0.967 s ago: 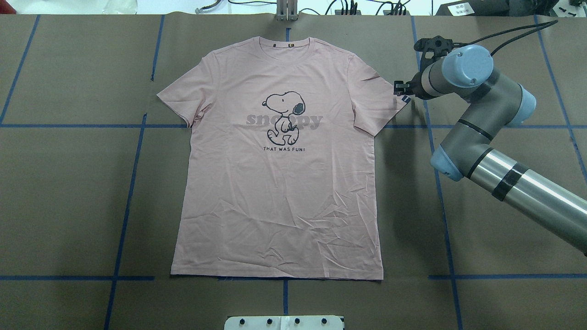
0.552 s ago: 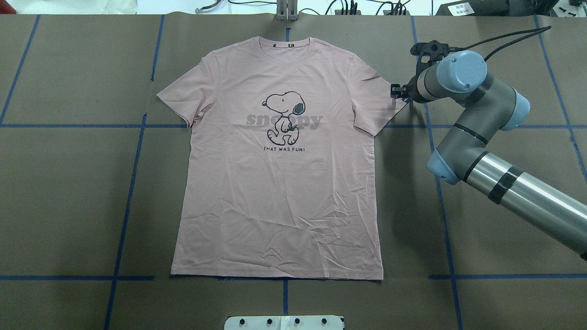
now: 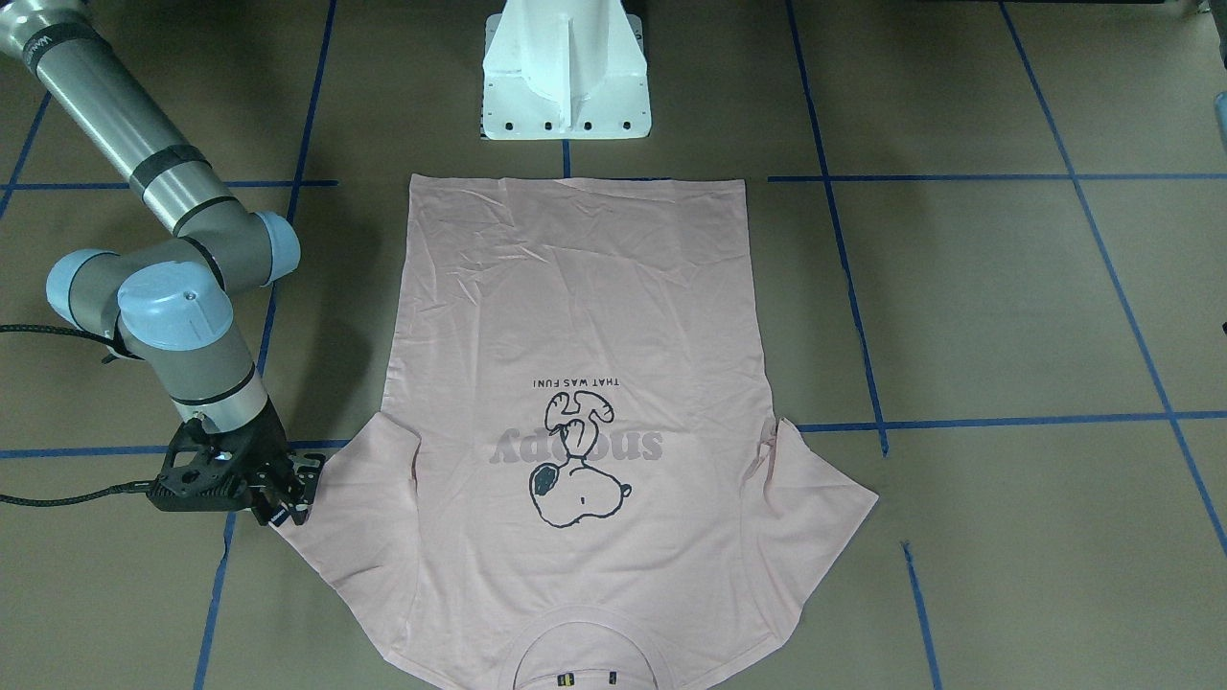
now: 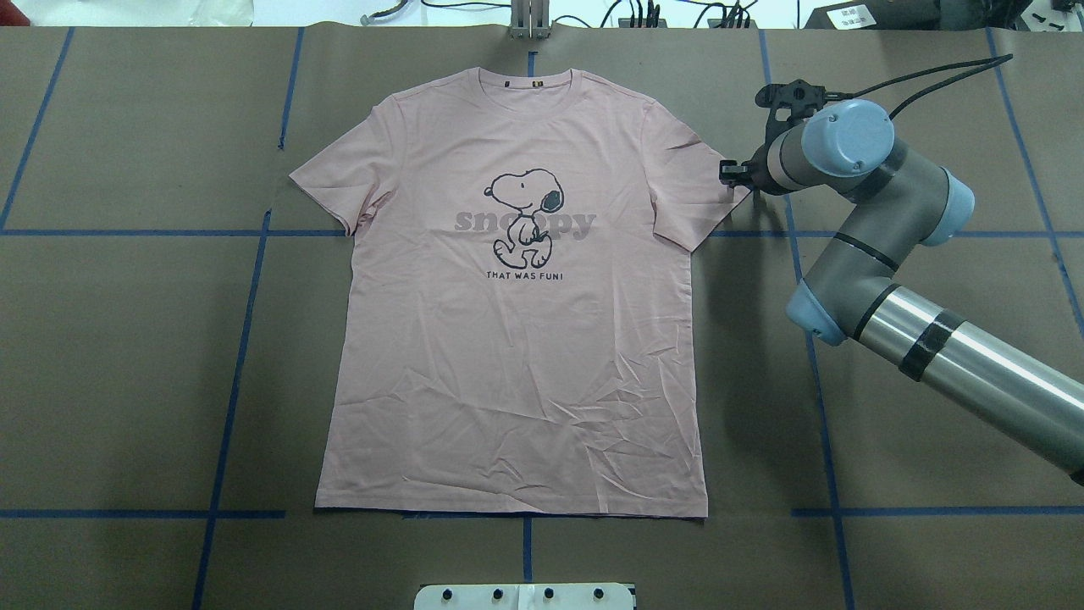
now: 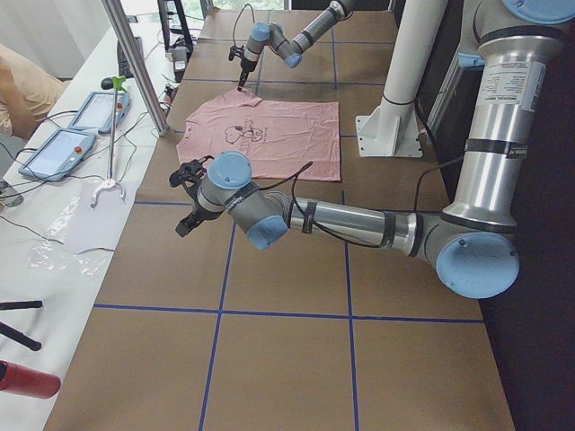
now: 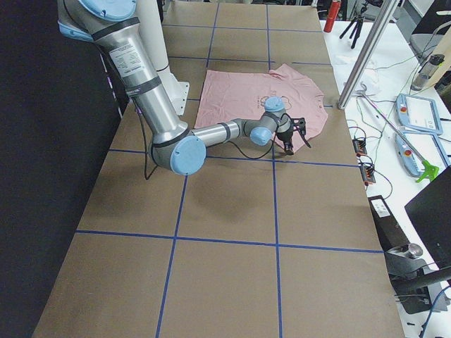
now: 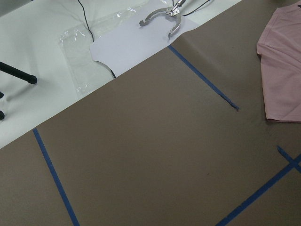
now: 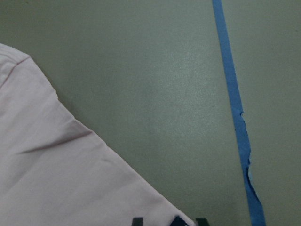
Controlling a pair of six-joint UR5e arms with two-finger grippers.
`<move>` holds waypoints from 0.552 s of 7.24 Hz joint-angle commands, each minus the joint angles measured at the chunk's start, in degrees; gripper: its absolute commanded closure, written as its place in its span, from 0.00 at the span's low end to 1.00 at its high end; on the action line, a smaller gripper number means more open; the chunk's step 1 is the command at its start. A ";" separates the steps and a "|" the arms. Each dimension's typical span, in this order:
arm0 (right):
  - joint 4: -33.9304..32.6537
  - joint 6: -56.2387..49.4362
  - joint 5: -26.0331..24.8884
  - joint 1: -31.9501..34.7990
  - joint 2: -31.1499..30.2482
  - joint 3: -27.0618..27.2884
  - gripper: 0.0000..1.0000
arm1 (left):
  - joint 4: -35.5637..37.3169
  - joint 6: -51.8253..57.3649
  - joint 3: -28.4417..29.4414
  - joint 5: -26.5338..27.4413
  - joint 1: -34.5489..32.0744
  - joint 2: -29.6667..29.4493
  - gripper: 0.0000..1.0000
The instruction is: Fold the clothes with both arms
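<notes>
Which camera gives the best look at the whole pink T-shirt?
Overhead exterior: the T-shirt lies whole, flat and print upright. Front-facing crops the collar and inverts it; side views show it small and slanted; each wrist view catches only a sleeve edge.

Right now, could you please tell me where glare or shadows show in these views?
Overhead exterior: glare streaks the right arm's silver tube, whose soft shadow darkens the brown table beside the pale pink T-shirt. Right wrist view: the table looks greenish.
</notes>
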 commanded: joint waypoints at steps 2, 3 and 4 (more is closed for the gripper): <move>-0.37 1.05 0.06 -0.02 0.26 0.86 1.00 | 0.00 0.09 0.09 0.09 0.00 0.00 0.00; -1.07 1.22 -0.12 0.07 1.39 1.13 1.00 | 0.00 0.09 0.09 0.00 0.00 0.09 0.00; -5.17 3.66 -0.82 -0.02 4.19 1.39 1.00 | 0.00 0.09 0.09 0.00 0.00 0.09 0.00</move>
